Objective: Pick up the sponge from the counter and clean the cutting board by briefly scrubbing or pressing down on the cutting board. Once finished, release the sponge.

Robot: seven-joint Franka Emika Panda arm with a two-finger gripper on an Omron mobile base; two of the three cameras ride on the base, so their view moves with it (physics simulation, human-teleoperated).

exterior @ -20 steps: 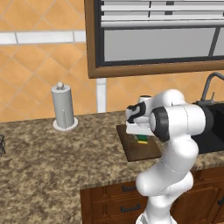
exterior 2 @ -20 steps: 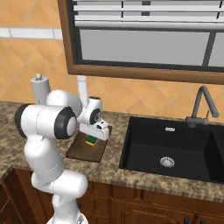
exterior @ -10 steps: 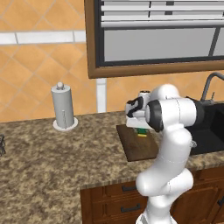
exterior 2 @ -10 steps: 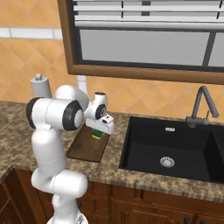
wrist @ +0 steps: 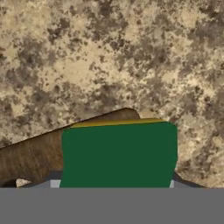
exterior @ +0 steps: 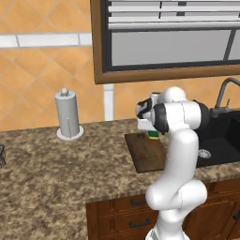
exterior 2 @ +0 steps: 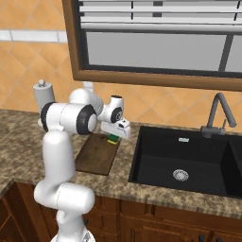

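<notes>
A white robot arm reaches over a speckled granite surface [exterior: 56,173]. Its jaws are clenched on a green-and-yellow sponge [exterior 2: 113,139], holding it at the far end of a dark wooden cutting board [exterior 2: 97,156] that lies flat beside a black sink [exterior 2: 184,165]. The sink basin holds nothing but its drain. A paper towel roll [exterior: 68,117] stands well to the left.

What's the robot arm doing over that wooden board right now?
Gripper shut on sponge, green side up. Sponge over far corner of cutting board. Nothing in the way.
</notes>
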